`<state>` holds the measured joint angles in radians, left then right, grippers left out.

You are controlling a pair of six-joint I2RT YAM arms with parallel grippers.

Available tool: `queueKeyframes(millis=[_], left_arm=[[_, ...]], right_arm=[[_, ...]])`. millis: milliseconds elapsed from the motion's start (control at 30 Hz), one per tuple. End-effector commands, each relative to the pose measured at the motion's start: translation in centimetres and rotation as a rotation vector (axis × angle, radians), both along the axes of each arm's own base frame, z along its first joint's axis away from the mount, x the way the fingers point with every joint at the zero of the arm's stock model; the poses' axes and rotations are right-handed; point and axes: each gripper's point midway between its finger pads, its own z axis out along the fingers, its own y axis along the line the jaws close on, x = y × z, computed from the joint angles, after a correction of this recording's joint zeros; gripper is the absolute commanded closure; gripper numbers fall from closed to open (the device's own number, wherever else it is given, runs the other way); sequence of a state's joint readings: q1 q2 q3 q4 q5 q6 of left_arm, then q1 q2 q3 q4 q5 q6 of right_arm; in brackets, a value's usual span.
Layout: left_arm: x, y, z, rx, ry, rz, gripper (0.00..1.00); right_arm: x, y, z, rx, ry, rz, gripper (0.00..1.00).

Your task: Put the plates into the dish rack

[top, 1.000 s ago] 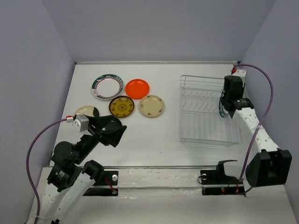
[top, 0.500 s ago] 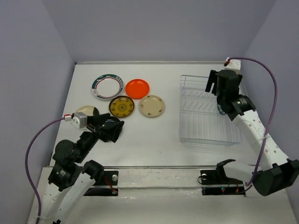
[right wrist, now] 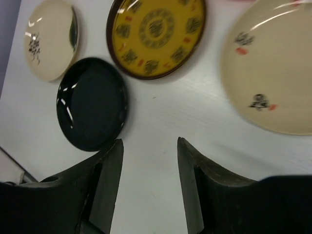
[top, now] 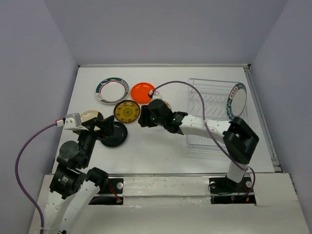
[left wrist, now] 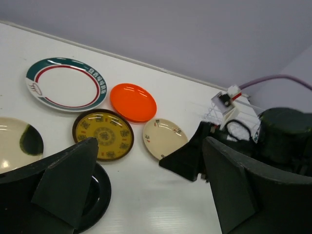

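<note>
The right end effector [right wrist: 148, 183] had its matte black fingers [right wrist: 105, 185] apart and empty over the white counter [right wrist: 161, 122], just beside a glossy black plate [right wrist: 91, 103]; the left end effector [left wrist: 146, 190] gaped wide, holding nothing. Beyond lay a brown plate [right wrist: 156, 34] patterned yellow, a cream floral plate [right wrist: 273, 73] cut off at the frame edge, an orange plate [top: 143, 92] and a green-and-red-rimmed plate [left wrist: 66, 84] with unreadable rim marks; a teal-rimmed plate [top: 237, 101] stood upright in the clear wire dish rack [top: 214, 92].

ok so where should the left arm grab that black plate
Take the black plate by its rim at the near-right edge, coming straight down and pinching the lip from inside and outside. It lies flat, so only the raised rim offers a hold. Its far side sits close to the small beige plate and the brown-and-yellow plate; the near-right edge has no neighbour.
</note>
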<state>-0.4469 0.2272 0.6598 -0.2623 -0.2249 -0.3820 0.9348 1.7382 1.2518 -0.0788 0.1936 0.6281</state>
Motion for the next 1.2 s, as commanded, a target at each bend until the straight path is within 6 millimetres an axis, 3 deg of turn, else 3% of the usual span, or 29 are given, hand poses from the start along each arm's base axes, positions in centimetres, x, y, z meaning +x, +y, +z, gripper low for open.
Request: queueKeyframes(millis=[0,133,167,200,533,633,667,700,733,767,833,867,933,967,1000,1033,1067,1100,1133,1167], left_arm=[[0.2,2.3,1.8,-0.036,-0.020,0.126,0.01],[0.2,2.7,1.6,-0.038,-0.014,0.145,0.01],[0.2,2.6,1.6,-0.038,-0.014,0.144,0.01],[0.3,2.6,1.7,-0.039,-0.015,0.141,0.01],[0.3,1.6,1.7,-0.028,-0.023,0.091,0.01],[0.2,1.6,1.7,-0.029,-0.024,0.086,0.01],[0.2,1.6,1.7,-0.029,-0.024,0.088,0.01],[0.2,1.6,1.8,-0.030,-0.026,0.086,0.01],[0.2,1.6,1.8,-0.029,-0.026,0.085,0.01],[0.2,1.5,1.8,-0.031,-0.028,0.083,0.01],[0.1,1.5,1.9,-0.033,-0.033,0.080,0.01],[0.0,1.4,1.9,-0.032,-0.034,0.074,0.01],[-0.1,1.4,2.1,-0.035,-0.041,0.072,0.01],[-0.1,1.4,2.1,-0.036,-0.043,0.069,0.01],[-0.2,1.4,2.2,-0.037,-0.045,0.068,0.01],[-0.3,1.4,2.3,-0.040,-0.052,0.066,0.01],[-0.4,1.3,2.3,-0.041,-0.055,0.059,0.01],[-0.5,1.3,2.5,-0.045,-0.062,0.057,0.01],[-0.5,1.2,2.5,-0.044,-0.064,0.051,0.01],[-0.6,1.1,2.5,-0.043,-0.067,0.043,0.01]], right_arm=[[-2.4,8.6,1.1,0.247,0.071,0.112,0.40],[-3.2,11.4,-1.7,0.288,0.155,0.129,0.43],[-3.1,11.8,-3.5,0.282,0.190,0.120,0.43],[-3.0,12.3,-3.7,0.295,0.194,0.118,0.46],[-2.1,13.0,-9.7,0.282,0.282,0.027,0.64],[-2.1,13.0,-10.8,0.288,0.307,-0.001,0.73],[-2.1,13.0,-11.2,0.286,0.313,-0.007,0.79],[-2.1,12.7,-11.3,0.288,0.318,-0.022,0.91],[-2.1,12.2,-11.9,0.277,0.322,-0.036,0.93],[-2.0,11.9,-11.0,0.283,0.302,-0.044,0.93],[-2.6,10.1,-11.1,0.256,0.288,-0.054,0.93],[-3.0,9.8,-8.3,0.271,0.238,-0.028,0.93],[-3.5,8.1,-6.1,0.255,0.191,-0.020,0.93],[-3.5,5.9,-6.2,0.199,0.145,-0.044,0.93],[-3.4,4.5,-1.3,0.242,0.071,-0.059,0.93],[-3.5,2.4,-0.5,0.188,0.043,-0.089,0.93],[-2.5,-0.5,0.5,0.126,-0.034,-0.150,0.93],[-1.8,-4.1,3.9,0.115,-0.081,-0.208,0.93],[-2.0,-6.1,5.1,0.071,-0.112,-0.236,0.93],[0.2,-10.6,6.4,-0.009,-0.182,-0.352,0.93]])
